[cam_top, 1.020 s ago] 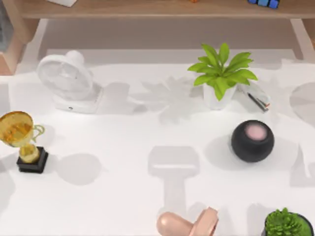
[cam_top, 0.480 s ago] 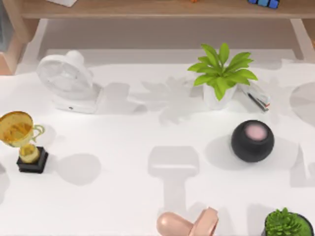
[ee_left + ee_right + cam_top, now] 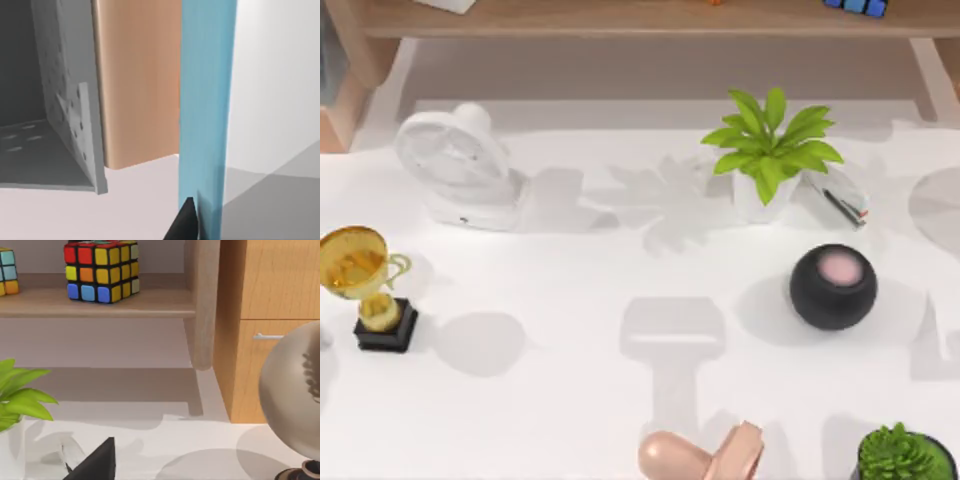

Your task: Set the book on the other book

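Note:
A tall blue slab [image 3: 207,110], which looks like the book, stands upright in the left wrist view and runs from top to bottom. One black fingertip [image 3: 186,222] of my left gripper lies against its lower edge. I cannot tell whether the gripper holds it. The other book is out of view. In the right wrist view a black fingertip [image 3: 97,460] of my right gripper hangs above the white table near the leafy plant [image 3: 20,395].
On the table stand a white fan [image 3: 460,165], a gold trophy [image 3: 365,285], a potted plant [image 3: 770,150], a black ball [image 3: 833,286], a pink object [image 3: 705,455] and a small green plant [image 3: 905,455]. A colour cube [image 3: 100,270] sits on the shelf, a globe [image 3: 295,400] nearby.
A faint shadow at the table's left edge in the top view has shrunk and slid off to the left. Nothing on the table has moved.

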### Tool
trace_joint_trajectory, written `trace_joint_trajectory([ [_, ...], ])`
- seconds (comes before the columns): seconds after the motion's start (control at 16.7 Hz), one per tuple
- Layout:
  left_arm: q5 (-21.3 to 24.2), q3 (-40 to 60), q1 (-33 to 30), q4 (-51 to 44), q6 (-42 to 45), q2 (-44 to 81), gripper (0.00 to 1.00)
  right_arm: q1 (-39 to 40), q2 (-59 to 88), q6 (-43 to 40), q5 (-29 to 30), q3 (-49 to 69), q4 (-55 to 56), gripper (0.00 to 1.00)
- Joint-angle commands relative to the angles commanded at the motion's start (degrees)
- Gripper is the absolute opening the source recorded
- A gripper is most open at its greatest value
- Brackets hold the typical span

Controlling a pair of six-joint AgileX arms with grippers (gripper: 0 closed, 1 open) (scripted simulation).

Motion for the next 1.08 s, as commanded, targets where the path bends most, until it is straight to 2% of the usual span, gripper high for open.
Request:
trace_joint_trajectory([
  [0.06, 0.0, 0.0, 0.0, 0.0, 0.0, 0.0, 0.0, 0.0, 0.0, 0.0, 0.0, 0.0, 0.0, 1.0],
  [0.84, 0.0, 0.0, 0.0, 0.0, 0.0, 0.0, 0.98, 0.0, 0.0, 0.0, 0.0, 0.0, 0.0, 1.0],
  [1.08, 0.0, 0.0, 0.0, 0.0, 0.0, 0.0, 1.0, 0.0, 0.0, 0.0, 0.0, 0.0, 0.0, 1.0],
])
